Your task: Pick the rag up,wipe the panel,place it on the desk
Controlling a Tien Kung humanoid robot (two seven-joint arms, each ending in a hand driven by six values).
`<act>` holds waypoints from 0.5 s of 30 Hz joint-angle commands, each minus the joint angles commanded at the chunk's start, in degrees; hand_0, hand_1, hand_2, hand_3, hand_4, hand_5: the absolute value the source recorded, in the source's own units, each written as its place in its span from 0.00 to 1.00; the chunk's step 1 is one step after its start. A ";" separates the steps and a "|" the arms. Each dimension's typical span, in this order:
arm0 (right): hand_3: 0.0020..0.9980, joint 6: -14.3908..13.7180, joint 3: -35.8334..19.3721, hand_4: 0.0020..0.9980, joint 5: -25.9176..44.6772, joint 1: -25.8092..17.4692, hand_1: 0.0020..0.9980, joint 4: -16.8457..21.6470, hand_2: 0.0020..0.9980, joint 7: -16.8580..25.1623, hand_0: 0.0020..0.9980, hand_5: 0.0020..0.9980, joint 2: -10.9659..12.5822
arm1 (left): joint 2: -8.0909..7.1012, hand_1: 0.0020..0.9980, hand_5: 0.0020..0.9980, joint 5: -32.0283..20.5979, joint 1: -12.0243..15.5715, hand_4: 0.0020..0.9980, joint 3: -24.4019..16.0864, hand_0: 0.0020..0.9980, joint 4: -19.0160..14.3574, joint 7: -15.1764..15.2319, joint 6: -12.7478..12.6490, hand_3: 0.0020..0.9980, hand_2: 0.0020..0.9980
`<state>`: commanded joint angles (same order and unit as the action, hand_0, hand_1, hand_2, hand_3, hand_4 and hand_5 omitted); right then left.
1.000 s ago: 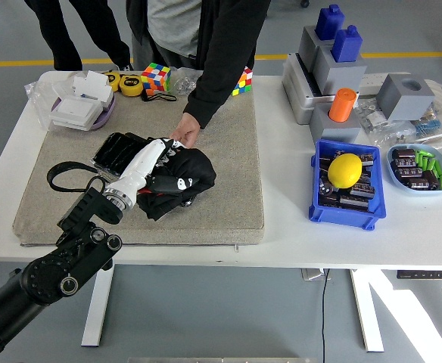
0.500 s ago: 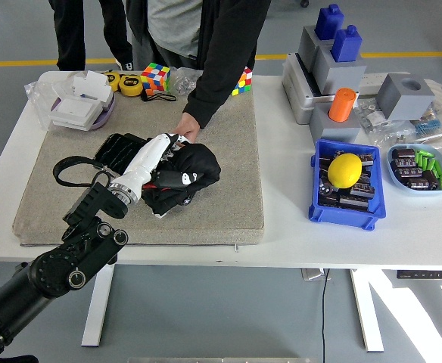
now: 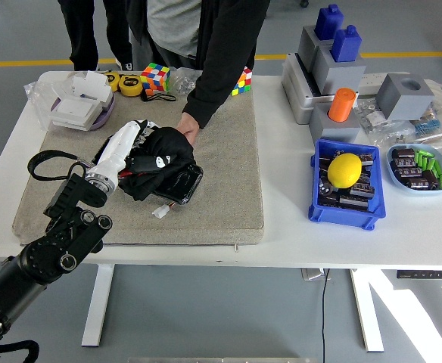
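Observation:
My left hand point(image 3: 127, 144), white with a black arm, is shut on the crumpled black rag point(image 3: 159, 157) and presses it onto the black glossy panel point(image 3: 185, 187). The panel lies on the beige mat point(image 3: 221, 151); only its near right corner shows from under the rag. A small white tag point(image 3: 160, 212) lies by the panel's near edge. A person in a black sleeve stands at the far side, with one hand point(image 3: 185, 130) resting at the panel's far edge, right next to the rag. My right hand is out of view.
Two Rubik's cubes point(image 3: 157, 76) and a tape measure point(image 3: 132, 85) lie at the mat's far edge, with a white box in a purple bowl point(image 3: 81, 107) far left. At the right stand a blue bin with a yellow lemon point(image 3: 345, 170), grey blocks point(image 3: 334, 57) and an orange cylinder point(image 3: 342, 103).
My left hand has slid the rag left and toward the far side across the panel. The panel's near right corner is now uncovered. The person's hand has stayed put.

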<state>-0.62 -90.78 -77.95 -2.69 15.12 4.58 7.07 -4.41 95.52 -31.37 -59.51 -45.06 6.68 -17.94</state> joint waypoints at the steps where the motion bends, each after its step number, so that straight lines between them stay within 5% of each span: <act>1: 0.52 0.01 -0.02 0.89 -0.05 -0.01 0.57 -0.01 0.51 -0.01 0.56 0.40 0.01 | -0.03 0.24 0.00 -0.01 -0.21 0.68 -0.62 0.18 0.62 0.17 -0.27 0.55 0.32; 15: 0.52 0.01 -0.09 0.89 -0.09 0.01 0.57 -0.01 0.50 0.05 0.56 0.40 -0.03 | -0.90 0.24 0.00 -1.28 -1.91 0.68 -8.86 0.19 8.74 2.41 -3.32 0.55 0.32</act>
<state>-0.60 -90.87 -78.04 -2.67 15.12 4.62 7.03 -5.31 94.23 -33.27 -68.37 -36.32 9.10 -21.26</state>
